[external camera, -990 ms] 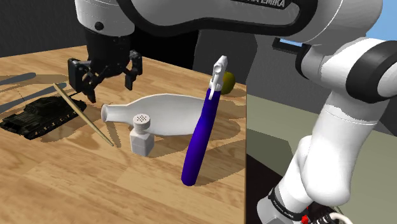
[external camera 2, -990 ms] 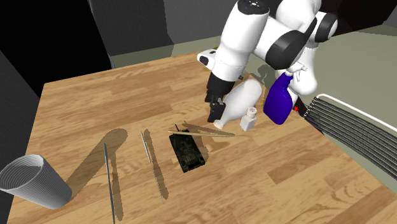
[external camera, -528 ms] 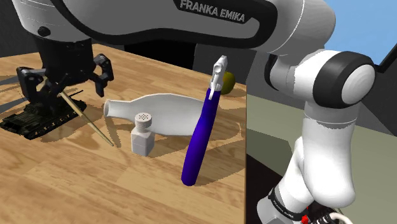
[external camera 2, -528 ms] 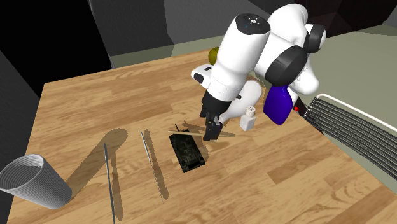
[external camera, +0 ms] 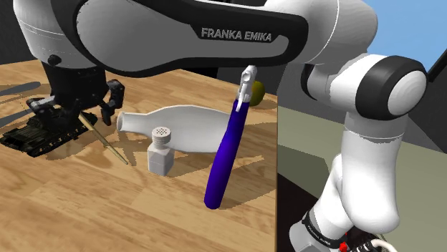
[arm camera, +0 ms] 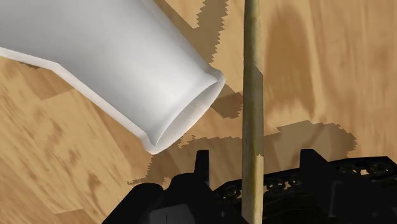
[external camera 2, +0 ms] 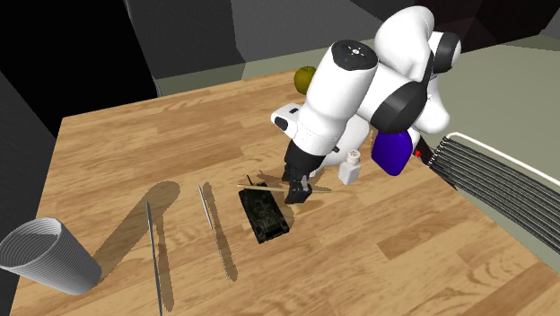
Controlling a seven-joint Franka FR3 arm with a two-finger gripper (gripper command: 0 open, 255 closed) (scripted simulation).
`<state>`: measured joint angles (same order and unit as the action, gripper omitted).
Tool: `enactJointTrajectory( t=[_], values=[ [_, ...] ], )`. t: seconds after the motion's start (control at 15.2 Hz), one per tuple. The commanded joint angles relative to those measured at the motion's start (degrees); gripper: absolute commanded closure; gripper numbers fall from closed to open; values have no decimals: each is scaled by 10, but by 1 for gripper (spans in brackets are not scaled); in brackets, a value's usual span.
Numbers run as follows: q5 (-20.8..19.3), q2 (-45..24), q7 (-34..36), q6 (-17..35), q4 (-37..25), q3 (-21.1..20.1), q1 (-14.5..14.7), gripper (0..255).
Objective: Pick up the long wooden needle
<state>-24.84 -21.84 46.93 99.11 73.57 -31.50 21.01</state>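
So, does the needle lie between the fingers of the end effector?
Yes, in the wrist view the needle runs between the two open fingers, touching neither.

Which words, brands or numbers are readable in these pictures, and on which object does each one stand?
"FRANKA EMIKA": light letters on a dark panel of the white arm, shoulder view.
No writing can be read on the white bottle, the shaker, the blue spray bottle or the toy tank.

1 white bottle (external camera: 188, 129) is laid sideways on the wooden table (external camera: 107, 211); 1 white shaker (external camera: 160, 150) is stood just beside it, 1 blue spray bottle (external camera: 223, 157) tilted nearby.
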Motion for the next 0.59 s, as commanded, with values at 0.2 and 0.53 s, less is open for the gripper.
enactJointTrajectory(
  t=[0.2, 0.53],
  values=[
    [-1, -2, 0, 1, 3, 1, -1, 255],
    [-1, -2, 0, 4, 6, 1, -2, 255]
  ],
)
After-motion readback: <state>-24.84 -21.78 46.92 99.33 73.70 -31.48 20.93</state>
